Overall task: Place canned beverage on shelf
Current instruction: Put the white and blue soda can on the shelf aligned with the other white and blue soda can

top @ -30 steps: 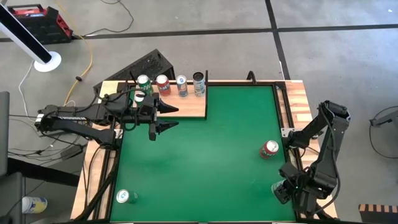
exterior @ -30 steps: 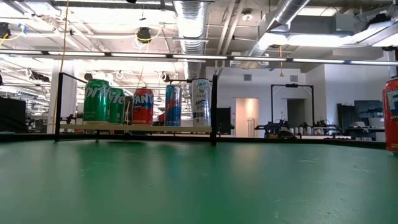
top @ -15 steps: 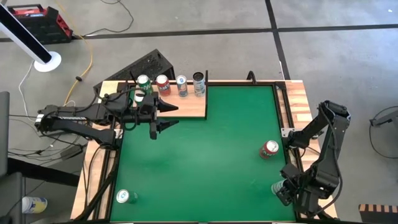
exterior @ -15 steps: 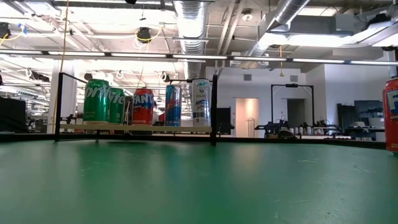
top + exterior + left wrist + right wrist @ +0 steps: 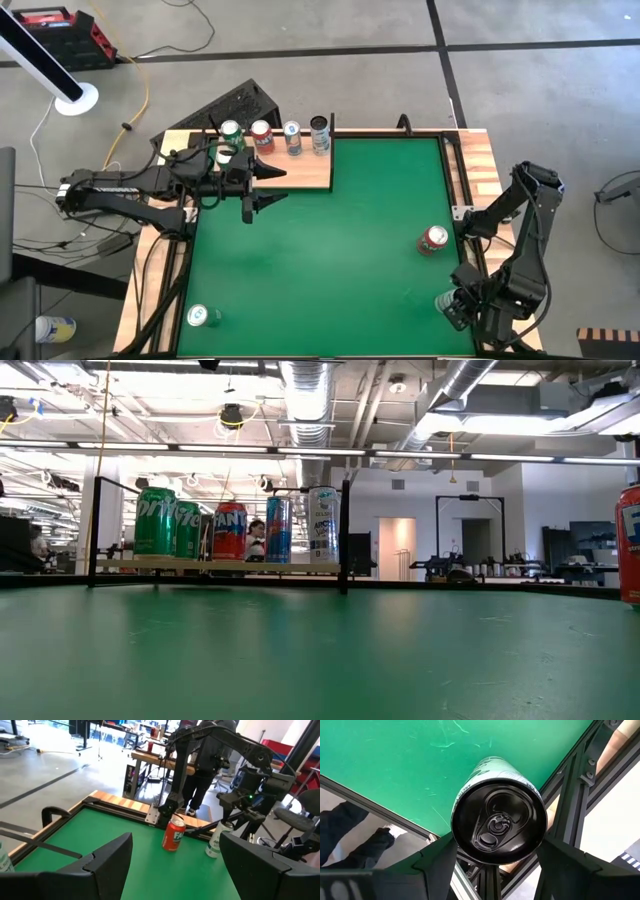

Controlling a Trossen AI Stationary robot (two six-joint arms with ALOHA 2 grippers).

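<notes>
Now can (image 5: 497, 822) in play stands upright at near right corner of bench (image 5: 330, 260), far from shelf (image 5: 300, 172). Pale green wall, dark top, tab unopened, no dent we can see. Right gripper (image 5: 455, 310) straddles it; we cannot tell whether jaws clamp yet. Lift, carry and set-down all remain. Shelf already holds row of five cans (image 5: 235, 525). Red can (image 5: 433, 240) and green can (image 5: 203, 316) also wait on bench. Left gripper (image 5: 278, 186) hovers by shelf's front edge, jaws apart, empty.

Floor (image 5: 520, 90): grey concrete, dark seams.
Ceiling (image 5: 320, 390): exposed ducts, strip lights.
Far wall (image 5: 400, 510): white, doorway.
Far left: red toolbox (image 5: 62, 38).
</notes>
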